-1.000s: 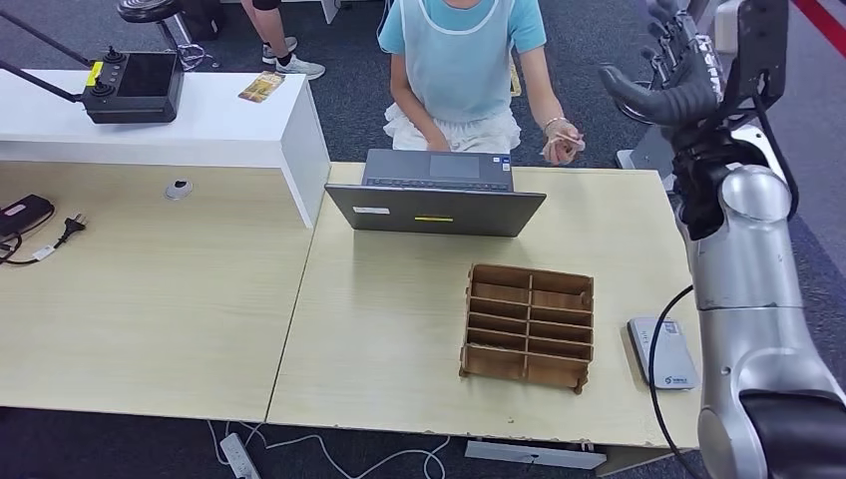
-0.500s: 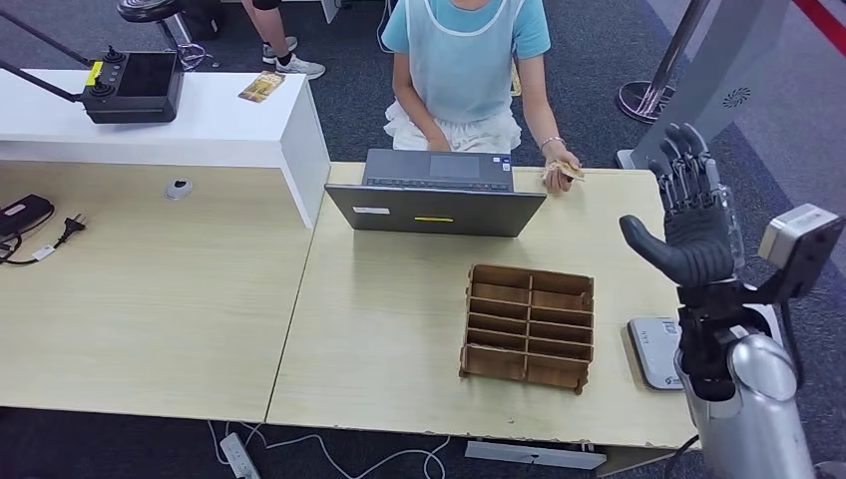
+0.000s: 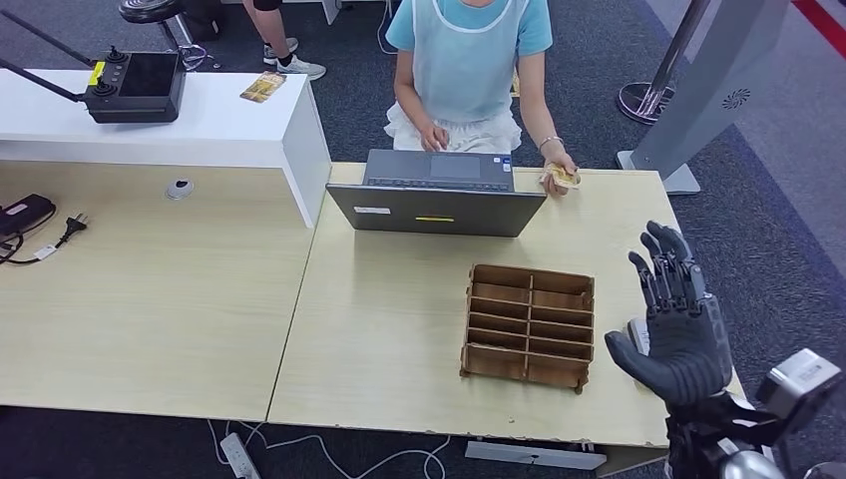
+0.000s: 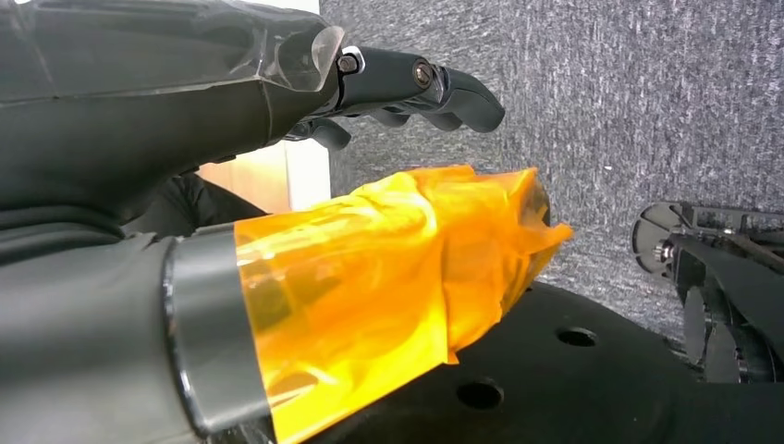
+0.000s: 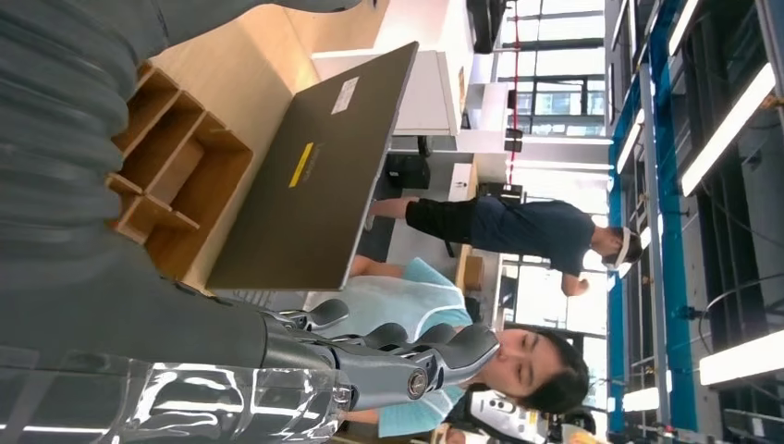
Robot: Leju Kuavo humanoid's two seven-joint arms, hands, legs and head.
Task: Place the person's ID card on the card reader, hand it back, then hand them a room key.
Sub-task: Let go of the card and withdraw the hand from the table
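Your right hand (image 3: 676, 329) hangs released, fingers spread, holding nothing, partly covering the card reader (image 3: 637, 335); any writing on it can't be read. The wooden rack (image 3: 529, 324) sits just beside your hand. Well beyond, the person's hand (image 3: 559, 176) grips the ID card (image 3: 563, 177) beside the laptop (image 3: 435, 194). Your left hand (image 4: 185, 120) is empty, fingers extended.

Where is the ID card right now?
In the head view the ID card is in the person's hand, resting on the table's far edge just right of the laptop, far from the raised right hand.
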